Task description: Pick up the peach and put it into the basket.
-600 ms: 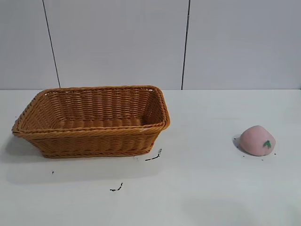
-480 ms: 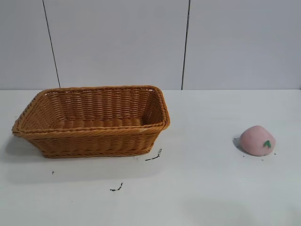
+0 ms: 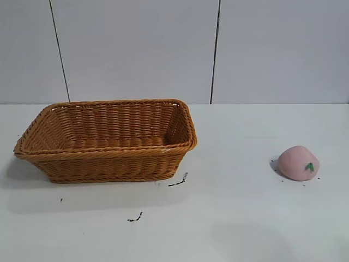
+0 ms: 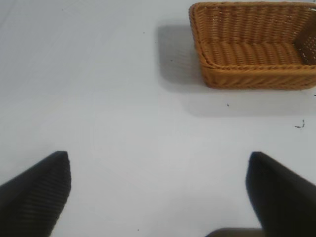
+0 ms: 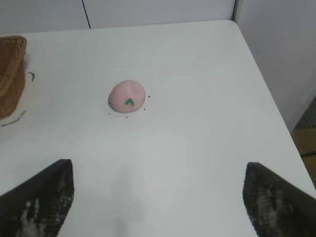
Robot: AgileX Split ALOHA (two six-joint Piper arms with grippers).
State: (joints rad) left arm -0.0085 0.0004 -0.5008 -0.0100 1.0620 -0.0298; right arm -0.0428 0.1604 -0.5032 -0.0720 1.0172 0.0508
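While the small soft-pink toy peach (image 3: pixel 298 162) sits on the white desk (image 3: pixel 240 218) far right of the woven wicker basket (image 3: pixel 106 140), the right gripper (image 5: pixel 158 197), fingers (image 5: pixel 39 200) wide apart, should descend centred over it before closing.

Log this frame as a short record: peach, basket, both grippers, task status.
peach: on the table, well to the right of the basket, apart from it
basket: upright, nothing seen inside
right gripper: open, holding nothing, peach ahead of it and untouched
left gripper: open, holding nothing, basket farther off ahead
task status: peach not yet picked up
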